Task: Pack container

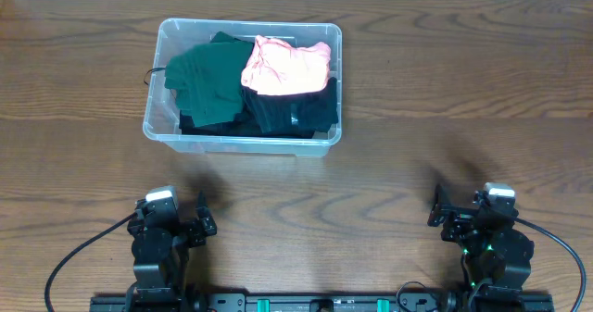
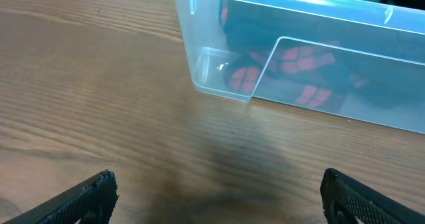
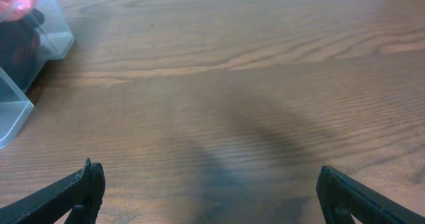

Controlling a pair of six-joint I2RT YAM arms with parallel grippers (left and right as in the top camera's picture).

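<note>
Low in the overhead frame's left, the left tool [image 2: 219,196] hovers with its jaws spread wide and holding nothing, facing the near left corner of the container [image 1: 243,144]. The clear bin sits on the bench [image 1: 463,90] in the upper middle of that frame, left of centre. It is filled with a dark green garment [image 1: 204,76], a pink one [image 1: 287,67] and black clothing [image 1: 301,116]. It looks light, thin-walled and slick, likely to flex, so the rounded rim at the short ends seems the best hold; the cloth is soft and will compress. Nothing blocks the approach. At lower right, the right tool [image 3: 209,184] is also wide and empty, well apart from the bin.
</note>
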